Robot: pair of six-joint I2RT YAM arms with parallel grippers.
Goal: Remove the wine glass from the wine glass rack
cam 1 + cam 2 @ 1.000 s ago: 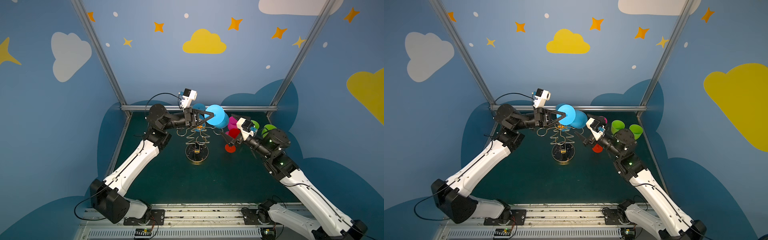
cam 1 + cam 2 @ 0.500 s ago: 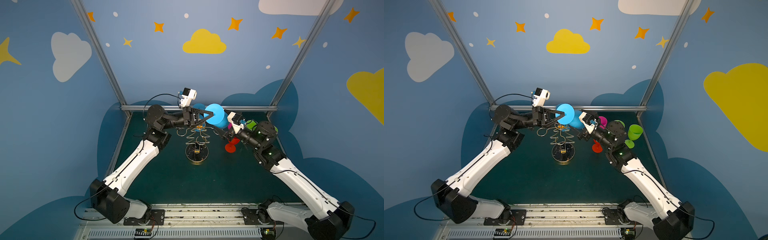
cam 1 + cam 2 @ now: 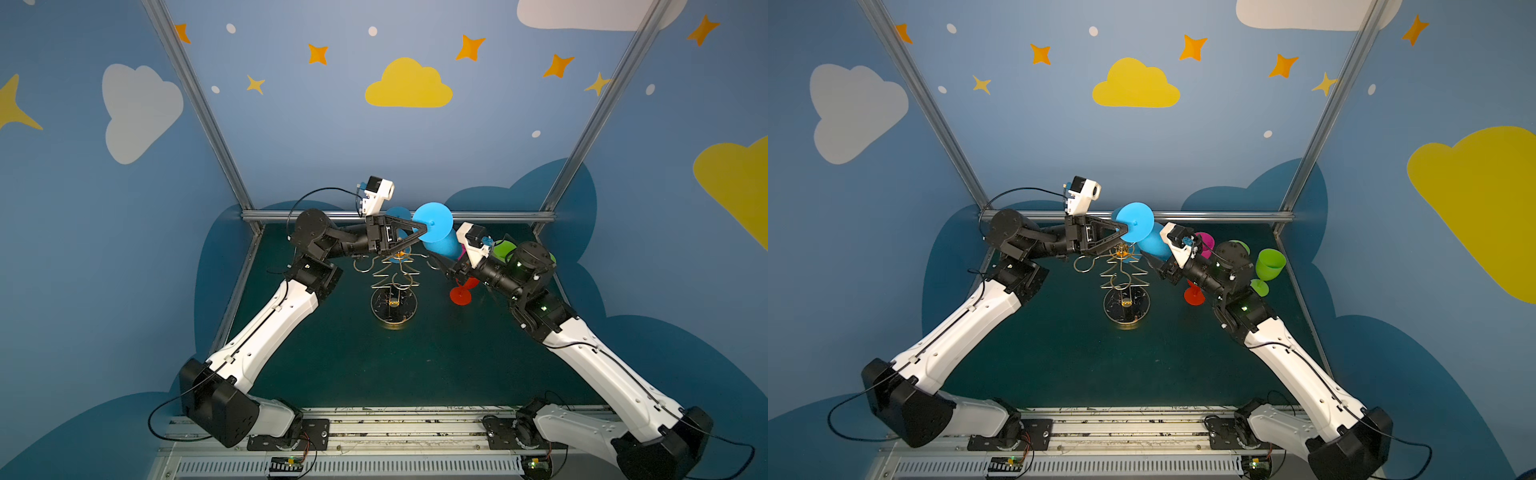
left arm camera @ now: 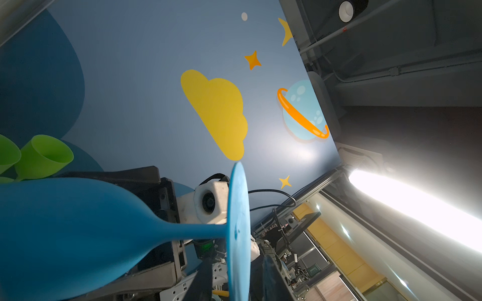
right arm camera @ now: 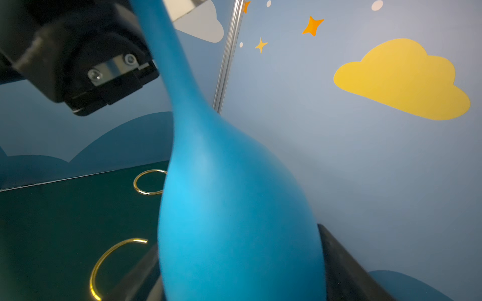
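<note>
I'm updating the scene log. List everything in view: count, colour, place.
table: one, dark green, floor of the cell
wine glass rack: one, gold with dark base, mid-table
blue wine glass: one, blue, tilted in mid-air near rack top
second blue glass: one, blue, mostly hidden beside rack top
red wine glass: one, red, standing right of rack
magenta wine glass: one, magenta, rear right
green wine glasses: two, green, rear right
left gripper: one, black, open astride blue wine glass's foot
right gripper: one, black, shut on its bowl
</note>
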